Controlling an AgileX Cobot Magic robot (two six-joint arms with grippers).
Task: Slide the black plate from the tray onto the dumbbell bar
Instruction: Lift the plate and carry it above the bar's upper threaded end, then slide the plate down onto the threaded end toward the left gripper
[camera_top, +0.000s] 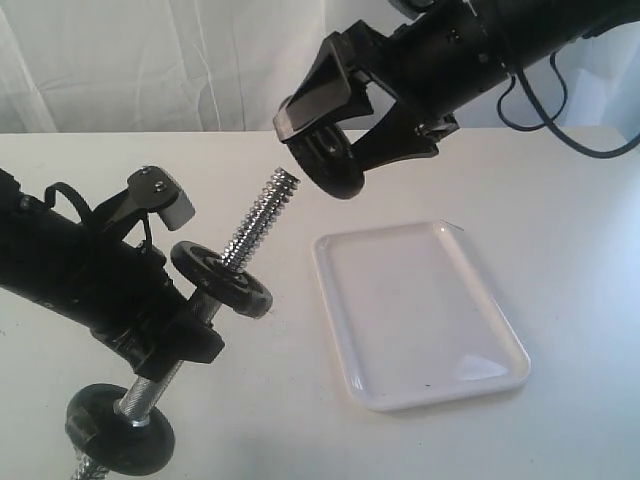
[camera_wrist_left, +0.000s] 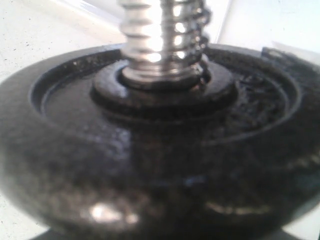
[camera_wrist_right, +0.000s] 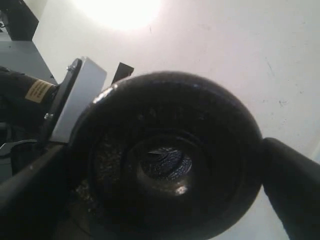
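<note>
Black plate (camera_top: 335, 160) is off the tray (camera_top: 420, 315), held in the air by the right gripper (camera_top: 330, 150), jaws clamped across its rim, hole facing down toward the bar's free end. Dumbbell bar (camera_top: 262, 220) tilts up from the left gripper (camera_top: 175, 300), jaws closed on the bar, probably; contact is hidden. Two other discs (camera_top: 220, 280) already on it. Step: carrying to the bar. Next: line hole up with threaded tip, slide down. Bar's lower end cut off near the counter's (camera_top: 560, 200) near edge.
</note>
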